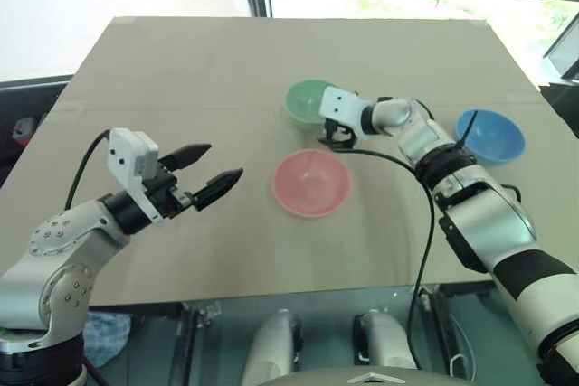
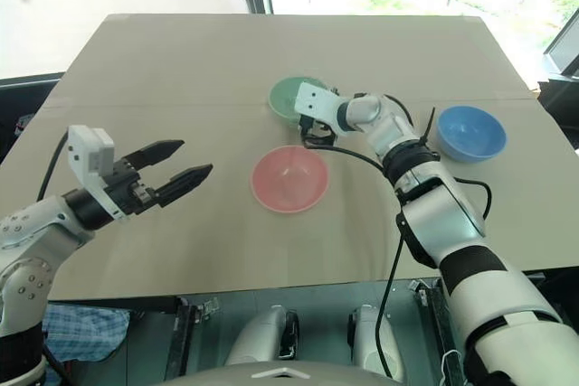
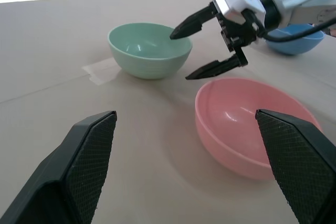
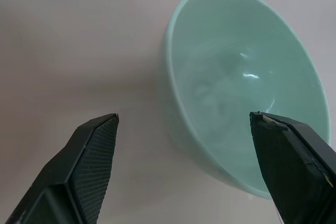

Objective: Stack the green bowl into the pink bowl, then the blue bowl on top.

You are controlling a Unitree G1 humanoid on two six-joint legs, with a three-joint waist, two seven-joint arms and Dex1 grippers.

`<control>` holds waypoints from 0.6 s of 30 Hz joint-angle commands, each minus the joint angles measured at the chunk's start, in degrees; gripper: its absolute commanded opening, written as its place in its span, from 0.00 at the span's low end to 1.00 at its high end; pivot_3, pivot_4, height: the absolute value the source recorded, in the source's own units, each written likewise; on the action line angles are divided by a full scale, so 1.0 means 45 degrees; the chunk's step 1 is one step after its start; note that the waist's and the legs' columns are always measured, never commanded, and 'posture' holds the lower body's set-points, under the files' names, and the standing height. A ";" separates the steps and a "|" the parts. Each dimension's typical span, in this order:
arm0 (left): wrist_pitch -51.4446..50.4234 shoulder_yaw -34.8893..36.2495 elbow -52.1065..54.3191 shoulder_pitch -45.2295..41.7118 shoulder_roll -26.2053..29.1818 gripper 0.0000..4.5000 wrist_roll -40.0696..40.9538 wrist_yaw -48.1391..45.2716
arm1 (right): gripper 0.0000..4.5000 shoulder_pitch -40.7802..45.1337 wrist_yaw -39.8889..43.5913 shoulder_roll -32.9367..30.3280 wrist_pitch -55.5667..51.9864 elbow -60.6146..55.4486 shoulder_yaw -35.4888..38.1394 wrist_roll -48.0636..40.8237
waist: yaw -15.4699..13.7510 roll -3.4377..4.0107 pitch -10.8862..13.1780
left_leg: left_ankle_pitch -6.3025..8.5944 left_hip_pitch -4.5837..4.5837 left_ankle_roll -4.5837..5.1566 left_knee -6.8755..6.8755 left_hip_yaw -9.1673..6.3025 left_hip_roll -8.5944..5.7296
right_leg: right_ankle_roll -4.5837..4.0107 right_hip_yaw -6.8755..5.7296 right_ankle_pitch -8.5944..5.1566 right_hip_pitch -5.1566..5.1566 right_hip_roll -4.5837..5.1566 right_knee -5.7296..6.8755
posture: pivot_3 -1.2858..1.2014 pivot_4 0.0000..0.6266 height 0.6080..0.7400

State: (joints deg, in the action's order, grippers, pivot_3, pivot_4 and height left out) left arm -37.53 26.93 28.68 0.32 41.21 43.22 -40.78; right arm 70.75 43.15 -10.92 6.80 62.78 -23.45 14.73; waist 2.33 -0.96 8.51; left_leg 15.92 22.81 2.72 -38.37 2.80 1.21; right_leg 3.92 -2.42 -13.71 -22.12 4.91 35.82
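Note:
The green bowl point(image 1: 304, 99) stands upright at the middle back of the table, with the pink bowl point(image 1: 311, 183) just in front of it and the blue bowl point(image 1: 489, 136) off to the right. My right gripper point(image 3: 181, 56) is open at the green bowl's near-right rim. In the right wrist view one finger point(image 4: 94, 156) is outside the wall and the other point(image 4: 294, 161) hangs over the inside; nothing is gripped. My left gripper point(image 1: 223, 161) is open and empty, held above the table to the left of the pink bowl, pointing toward it.
The three bowls sit on a tan tabletop point(image 1: 181, 70) whose front edge runs just ahead of my arms. A black cable point(image 1: 425, 223) hangs from my right forearm over the table's front right. A window frame stands behind the far edge.

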 commanded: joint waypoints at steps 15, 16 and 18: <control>0.0168 0.1198 0.1352 0.1182 0.0220 1.00 0.0410 0.0764 | 0.46 0.1484 -0.0614 0.1158 0.1171 0.1728 0.0231 0.1042 | 0.0029 0.0008 0.0005 | -0.0005 -0.0004 -0.0012 0.0018 -0.0002 0.0008 | -0.0009 0.0002 -0.0004 -0.0013 -0.0001 0.0003 | 0.52 0.24 1.00; 0.0156 0.1185 0.1368 0.1180 0.0214 1.00 0.0427 0.0800 | 0.37 0.1491 -0.0592 0.1161 0.1198 0.1745 0.0249 0.1046 | 0.0035 0.0007 0.0005 | -0.0005 -0.0004 -0.0012 0.0018 -0.0001 0.0008 | -0.0009 0.0001 -0.0004 -0.0013 -0.0001 0.0003 | 0.52 0.24 1.00; 0.0152 0.1163 0.1377 0.1178 0.0218 1.00 0.0432 0.0836 | 0.19 0.1491 -0.0574 0.1156 0.1250 0.1773 0.0268 0.1078 | 0.0037 0.0008 0.0005 | -0.0005 -0.0003 -0.0012 0.0018 0.0000 0.0008 | -0.0009 0.0002 -0.0004 -0.0013 -0.0001 0.0002 | 0.52 0.24 1.00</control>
State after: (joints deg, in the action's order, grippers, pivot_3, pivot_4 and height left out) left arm -37.50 30.90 32.60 5.67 41.36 44.44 -37.25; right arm 75.48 40.84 -5.73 11.46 71.10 -23.30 19.57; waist 2.50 -0.92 8.54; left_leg 15.90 22.79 2.66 -38.29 2.80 1.25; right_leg 3.88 -2.41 -13.73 -22.18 4.91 35.83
